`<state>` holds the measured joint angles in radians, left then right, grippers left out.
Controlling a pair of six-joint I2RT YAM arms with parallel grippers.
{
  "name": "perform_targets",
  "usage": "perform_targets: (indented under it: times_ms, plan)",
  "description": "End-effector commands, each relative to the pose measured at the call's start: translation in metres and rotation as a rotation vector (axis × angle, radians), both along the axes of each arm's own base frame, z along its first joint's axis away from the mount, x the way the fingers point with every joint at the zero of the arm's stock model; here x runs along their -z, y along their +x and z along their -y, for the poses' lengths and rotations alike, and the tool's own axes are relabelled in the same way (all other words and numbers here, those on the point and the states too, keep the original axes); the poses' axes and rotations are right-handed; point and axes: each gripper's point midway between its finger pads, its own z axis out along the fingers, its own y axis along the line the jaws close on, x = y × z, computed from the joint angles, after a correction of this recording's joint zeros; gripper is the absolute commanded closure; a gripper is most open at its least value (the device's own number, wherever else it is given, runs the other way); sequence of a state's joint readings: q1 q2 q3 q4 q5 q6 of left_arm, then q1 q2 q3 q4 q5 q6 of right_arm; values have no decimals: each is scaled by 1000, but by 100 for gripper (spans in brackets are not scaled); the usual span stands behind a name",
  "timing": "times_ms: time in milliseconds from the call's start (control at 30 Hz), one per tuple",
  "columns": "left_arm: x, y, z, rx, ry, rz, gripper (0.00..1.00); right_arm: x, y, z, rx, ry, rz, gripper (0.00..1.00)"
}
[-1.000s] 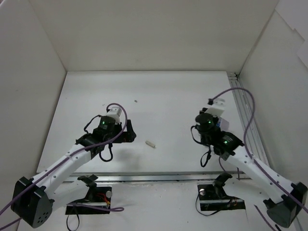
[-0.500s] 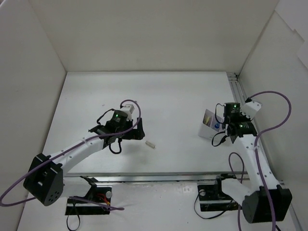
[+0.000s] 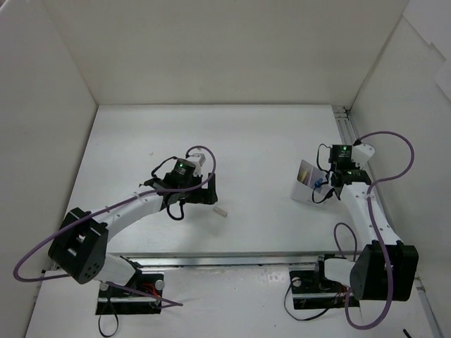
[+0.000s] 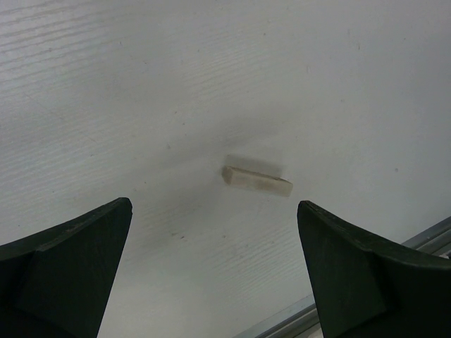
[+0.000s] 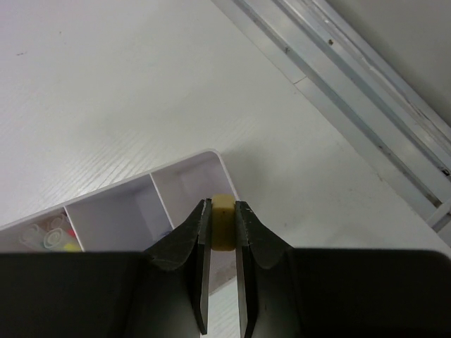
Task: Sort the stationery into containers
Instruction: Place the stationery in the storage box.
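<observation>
Container: white thin-walled plastic box (image 5: 176, 166), open top, split by partitions into compartments. In the right-wrist view, the compartment farthest to the left of the right pincer (image 5: 223, 206) holds small clear pieces plus a yellow and a red bit. What they are is too small to tell. The top view shows yellow and purple stripes in the far part of the box and a blue spot at its near edge.

Right pincer: closed on a small pale-yellow block (image 5: 223, 229), pinched between both fingertips and poking slightly past the tips. The block hangs over the end compartment at the box's corner. Whether it touches the box cannot be told. A silver metal rail (image 5: 338, 84) lies well ahead and to the right of this pincer.

Left pincer (image 4: 213, 210): jaws spread wide, holding nothing. A small beige oblong piece (image 4: 257, 181) lies flat on the white table (image 4: 211, 70). It is just ahead of the fingertips, within the line of the gap, nearer the right finger and touching neither.
</observation>
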<state>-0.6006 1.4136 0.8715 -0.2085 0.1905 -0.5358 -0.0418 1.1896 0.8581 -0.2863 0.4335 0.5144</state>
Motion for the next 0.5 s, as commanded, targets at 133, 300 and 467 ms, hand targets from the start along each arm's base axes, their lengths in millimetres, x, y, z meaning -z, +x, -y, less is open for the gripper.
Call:
perform_targets:
  times_ms: [133,300,467]
  plan:
    - [-31,11,25,65,-26,102,0,19,23,-14,-77,91,7,98]
    - [-31,8,28,83,1,108,0,18,18,-18,-84,112,27,67]
    - [-29,8,31,89,14,107,0,3,11,-14,-68,91,81,50]
